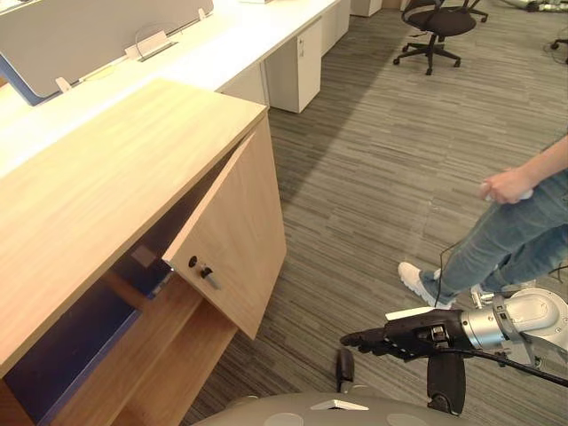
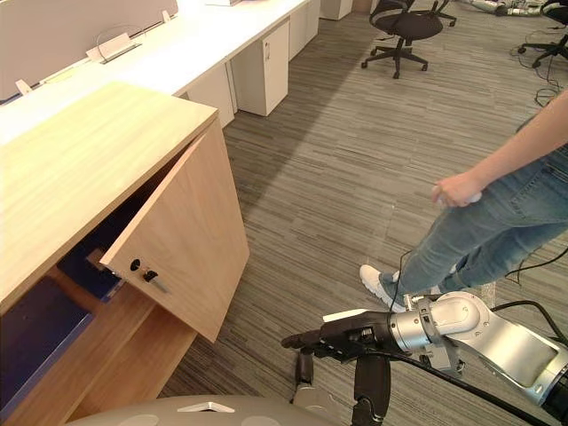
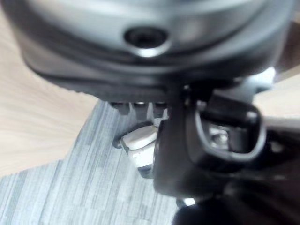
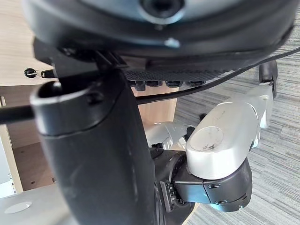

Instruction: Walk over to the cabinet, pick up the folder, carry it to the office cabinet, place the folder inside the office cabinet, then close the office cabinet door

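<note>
Right hand (image 1: 404, 335) is nearest us, low over the carpet (image 1: 373, 160), fingers stretched almost straight and holding nothing. Our left hand (image 3: 140, 144) shows up close by its own wrist, and we cannot tell its state.

Now the folder: we take the dark blue slab (image 1: 67, 355) inside the cabinet (image 1: 98, 177) for it, lying on the shelf behind the door (image 1: 235, 235). That door stands half open, so by our reckoning shutting it is all that's left.

What could go wrong? Plenty.
- The key (image 1: 207, 274) juts from the door's free edge, so a push landing there could snag our fingers or twist the key.
- If the folder pokes past the shelf front, the door will bounce off it and not shut; we cannot tell how far in it sits.
- Our right hand is well apart from the door and below the key, so a low push may glance off the bottom corner.
- A person (image 1: 519, 235) stands near our right arm, holding something white, and a wide swing back could clip them.

The tally:
- one cabinet
- one door
- one key
- one folder
- one person
- three chairs (image 2: 404, 27)
- one long white desk (image 1: 257, 40)
</note>
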Robot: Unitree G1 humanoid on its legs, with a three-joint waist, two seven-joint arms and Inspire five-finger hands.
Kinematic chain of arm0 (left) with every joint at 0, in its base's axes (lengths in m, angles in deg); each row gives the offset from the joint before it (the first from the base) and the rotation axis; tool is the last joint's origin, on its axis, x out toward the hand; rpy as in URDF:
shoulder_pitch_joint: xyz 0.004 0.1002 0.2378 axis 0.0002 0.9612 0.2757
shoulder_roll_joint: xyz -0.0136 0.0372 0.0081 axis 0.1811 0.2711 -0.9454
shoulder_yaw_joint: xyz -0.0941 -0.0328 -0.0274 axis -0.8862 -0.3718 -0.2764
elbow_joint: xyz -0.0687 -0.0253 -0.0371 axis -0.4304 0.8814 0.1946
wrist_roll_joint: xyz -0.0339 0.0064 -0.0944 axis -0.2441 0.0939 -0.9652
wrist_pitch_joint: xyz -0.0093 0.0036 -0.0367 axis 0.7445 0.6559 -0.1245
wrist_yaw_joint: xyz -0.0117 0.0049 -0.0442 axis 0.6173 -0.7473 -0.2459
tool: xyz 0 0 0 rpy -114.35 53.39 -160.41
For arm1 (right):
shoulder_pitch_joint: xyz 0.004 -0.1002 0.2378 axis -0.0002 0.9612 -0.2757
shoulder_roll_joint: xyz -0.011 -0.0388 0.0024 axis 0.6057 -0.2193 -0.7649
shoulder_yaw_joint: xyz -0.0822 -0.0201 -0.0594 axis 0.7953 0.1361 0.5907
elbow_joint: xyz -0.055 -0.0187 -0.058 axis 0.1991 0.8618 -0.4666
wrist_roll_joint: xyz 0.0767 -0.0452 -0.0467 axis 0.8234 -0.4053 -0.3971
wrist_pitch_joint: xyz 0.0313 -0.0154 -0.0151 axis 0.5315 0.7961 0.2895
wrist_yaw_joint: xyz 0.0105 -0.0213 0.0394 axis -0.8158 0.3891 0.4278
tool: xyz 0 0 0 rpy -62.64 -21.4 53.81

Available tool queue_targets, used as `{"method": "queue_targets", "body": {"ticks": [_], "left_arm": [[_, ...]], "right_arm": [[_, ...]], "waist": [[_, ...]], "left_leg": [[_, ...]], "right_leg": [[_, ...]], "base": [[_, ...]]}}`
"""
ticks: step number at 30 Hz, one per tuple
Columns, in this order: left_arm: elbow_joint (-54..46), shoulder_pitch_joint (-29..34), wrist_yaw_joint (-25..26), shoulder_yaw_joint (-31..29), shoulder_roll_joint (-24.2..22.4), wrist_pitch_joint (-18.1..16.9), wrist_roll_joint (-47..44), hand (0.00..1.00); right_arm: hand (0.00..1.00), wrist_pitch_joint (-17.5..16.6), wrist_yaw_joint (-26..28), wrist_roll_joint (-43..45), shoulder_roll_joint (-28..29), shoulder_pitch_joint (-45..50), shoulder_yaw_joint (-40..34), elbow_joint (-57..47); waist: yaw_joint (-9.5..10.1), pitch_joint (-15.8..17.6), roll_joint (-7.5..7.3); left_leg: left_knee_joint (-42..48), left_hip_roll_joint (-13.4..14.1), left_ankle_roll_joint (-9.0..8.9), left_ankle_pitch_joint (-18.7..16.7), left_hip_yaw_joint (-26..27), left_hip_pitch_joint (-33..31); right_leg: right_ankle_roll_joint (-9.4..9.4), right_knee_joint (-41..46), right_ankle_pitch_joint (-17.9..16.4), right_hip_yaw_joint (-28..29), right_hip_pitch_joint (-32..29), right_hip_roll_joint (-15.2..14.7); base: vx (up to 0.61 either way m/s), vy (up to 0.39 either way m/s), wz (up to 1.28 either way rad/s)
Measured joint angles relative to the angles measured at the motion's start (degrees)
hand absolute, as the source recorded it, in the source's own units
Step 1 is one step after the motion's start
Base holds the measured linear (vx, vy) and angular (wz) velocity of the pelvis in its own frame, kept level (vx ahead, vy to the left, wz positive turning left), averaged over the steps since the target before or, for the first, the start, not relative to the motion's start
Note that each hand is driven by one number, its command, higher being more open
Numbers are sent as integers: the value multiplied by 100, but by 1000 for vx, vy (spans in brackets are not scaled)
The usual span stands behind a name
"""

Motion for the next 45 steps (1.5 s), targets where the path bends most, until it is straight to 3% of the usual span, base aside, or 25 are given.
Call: {"method": "queue_targets", "body": {"ticks": [2, 6, 9, 12, 16, 21, 26, 31, 35, 38, 40, 42, 43, 45], "left_arm": [[298, -117, 38, -60, -98, -33, -2, 100], [822, -244, 109, -384, -255, -208, -9, 100], [1281, -386, 296, -868, -440, -261, -29, 100], [1478, -505, 599, -1217, -597, -277, -24, 100], [1660, -495, 915, -1844, -736, -349, -20, 100], [1866, -531, 1172, -2483, -874, -341, 11, 100], [1944, -539, 1421, -2871, -882, -317, 17, 100], [2299, -567, 1602, -3311, -890, -293, -6, 100], [2451, -662, 1620, -3597, -910, -199, 6, 100], [2454, -701, 1738, -3984, -1047, -148, 6, 100], [2389, -722, 1771, -4157, -1130, -100, -13, 100], [2255, -765, 1847, -4189, -1196, -97, -26, 100], [2236, -826, 1900, -4168, -1230, -91, -42, 100], [2236, -917, 1967, -3993, -1222, -83, -106, 100]], "right_arm": [[100, -105, -4, -2, 191, -8, -10, 271], [100, -413, -182, -268, 1271, -223, -460, 1780], [100, -852, -1514, -1386, 2717, -1171, -1555, 4146], [100, -858, -2927, -2185, 3298, -1813, -3010, 5293], [100, -987, -4223, -2248, 3535, -1913, -4516, 5645], [100, -982, -5321, -2516, 3888, -1553, -6244, 5704], [100, -618, -6331, -2946, 4676, -1212, -7967, 5899], [100, -435, -7137, -2624, 5418, -1111, -9581, 7413], [100, -323, -7090, -2338, 6503, -805, -9989, 7790], [100, -347, -6832, -1381, 7501, -597, -10220, 8083], [100, -412, -6675, -447, 8137, -479, -9822, 8083], [100, -463, -6519, 67, 8450, -464, -8991, 8230], [100, -494, -6409, 292, 8456, -474, -8466, 8203], [100, -745, -6263, 507, 8505, -532, -7741, 8079]], "waist": [[-7, -11, -40], [-93, -26, -143], [-226, -13, -184], [-205, -27, -63], [-274, -29, -52], [-446, -43, -65], [-586, -70, -74], [-651, -357, -159], [-696, -397, -173], [-566, -396, -152], [-470, -381, -126], [-381, -366, -97], [-326, -329, -36], [-208, -251, -51]], "left_leg": [[18, -48, 0, 6, 1, 0], [34, -142, 32, -9, -42, 9], [30, -240, 60, -1, -104, 23], [19, -271, 64, 4, -130, 32], [-131, -215, 6, 35, -161, 178], [-219, -173, -22, 43, -161, 239], [-285, -144, -30, 51, -143, 313], [-328, -171, -35, 69, -186, 297], [-386, -172, -23, 173, -312, 327], [-400, -163, -12, 216, -439, 305], [-297, -113, 5, 152, -504, 244], [91, 45, 260, 26, -338, -19], [140, 93, 290, 15, -309, -96], [36, 147, 357, 59, -141, -99]], "right_leg": [[3, 0, 15, 12, 13, -44], [54, -1, 40, 1, 53, -168], [85, -2, 46, -21, 93, -295], [87, -2, 45, -48, 110, -331], [45, -29, -20, -76, 191, -233], [37, -30, -98, -92, 214, -216], [47, -30, -114, -88, 242, -212], [63, -31, -146, -134, 245, -178], [58, -31, -150, -255, 331, -225], [55, -18, -162, -422, 417, -280], [60, 2, -187, -586, 505, -316], [59, 2, -188, -707, 498, -293], [89, 6, -216, -780, 510, -297], [114, 5, -257, -844, 511, -298]], "base": [[7, 111, 2], [-11, 99, 7], [-44, 75, 10], [-36, 39, 7], [-2, -16, 0], [0, 0, 0], [-1, 8, -2], [2, 4, 4], [-26, 0, 18], [-44, -8, 28], [-50, -5, 40], [-69, -42, 42], [-79, -40, 45], [-38, -21, 34]]}}
